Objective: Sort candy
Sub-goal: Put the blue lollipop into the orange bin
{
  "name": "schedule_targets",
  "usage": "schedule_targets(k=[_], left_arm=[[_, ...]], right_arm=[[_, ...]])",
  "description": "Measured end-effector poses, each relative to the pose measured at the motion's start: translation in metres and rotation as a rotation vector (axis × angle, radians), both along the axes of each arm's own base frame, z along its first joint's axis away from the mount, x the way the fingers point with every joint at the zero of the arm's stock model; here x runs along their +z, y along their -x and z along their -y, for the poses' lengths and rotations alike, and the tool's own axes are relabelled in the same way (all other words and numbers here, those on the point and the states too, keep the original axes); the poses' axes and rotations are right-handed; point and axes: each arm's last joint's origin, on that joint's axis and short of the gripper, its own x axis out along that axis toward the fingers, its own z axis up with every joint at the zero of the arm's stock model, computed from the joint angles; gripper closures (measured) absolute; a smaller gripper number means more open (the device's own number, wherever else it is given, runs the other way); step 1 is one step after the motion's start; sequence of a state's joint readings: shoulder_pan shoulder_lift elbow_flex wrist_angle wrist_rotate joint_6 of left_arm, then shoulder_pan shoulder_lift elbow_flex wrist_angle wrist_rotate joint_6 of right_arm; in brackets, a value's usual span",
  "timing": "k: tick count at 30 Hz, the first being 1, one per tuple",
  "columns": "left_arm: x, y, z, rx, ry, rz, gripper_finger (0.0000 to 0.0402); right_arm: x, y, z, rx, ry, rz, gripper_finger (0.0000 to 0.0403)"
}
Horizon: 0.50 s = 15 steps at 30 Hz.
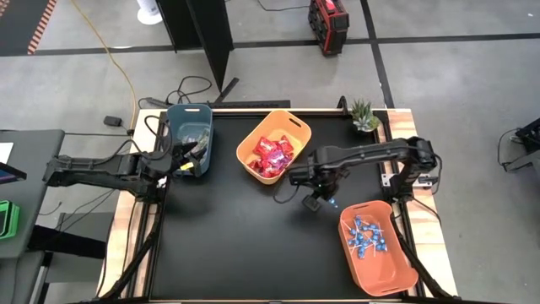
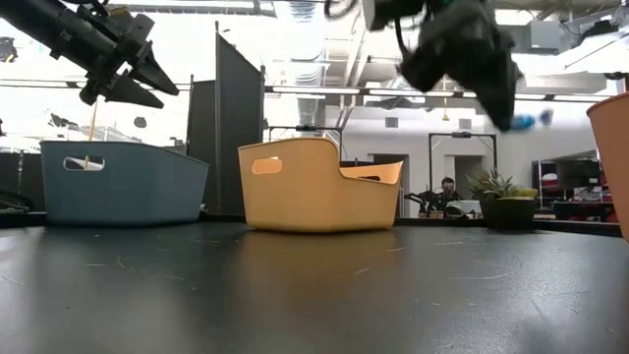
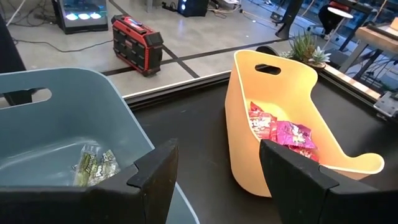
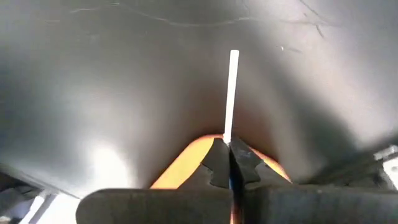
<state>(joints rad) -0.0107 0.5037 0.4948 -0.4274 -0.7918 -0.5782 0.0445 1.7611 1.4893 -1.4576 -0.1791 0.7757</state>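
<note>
1 blue lollipop (image 4: 232, 87) in right end effector (image 4: 229, 149) — above table (image 1: 245, 236).

Black table (image 1: 253, 245) carries three bins (image 1: 273, 145) and plant (image 1: 364, 116).

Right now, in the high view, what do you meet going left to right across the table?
Left gripper over the blue bin → yellow bin of red packets → right gripper, shut on a lollipop → orange bin of lollipops.
</note>
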Motion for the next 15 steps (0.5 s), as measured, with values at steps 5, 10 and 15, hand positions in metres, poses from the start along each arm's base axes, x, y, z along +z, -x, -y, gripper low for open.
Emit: schedule_targets(k=[5, 10, 15], left_arm=[[0.0, 0.0, 0.0, -0.008, -0.014, -0.016, 0.0182], [-0.001, 0.0, 0.0, 0.001, 0.005, -0.005, 0.0182], [-0.003, -0.003, 0.0, 0.004, 0.023, -0.011, 0.0182]], right_arm=[[0.044, -0.001, -0.018, -0.043, 0.009, 0.049, 0.0402], [0.076, 0.006, -0.046, -0.15, 0.001, 0.138, 0.0403], [0.078, 0.02, -0.086, -0.254, 0.031, 0.105, 0.0403]])
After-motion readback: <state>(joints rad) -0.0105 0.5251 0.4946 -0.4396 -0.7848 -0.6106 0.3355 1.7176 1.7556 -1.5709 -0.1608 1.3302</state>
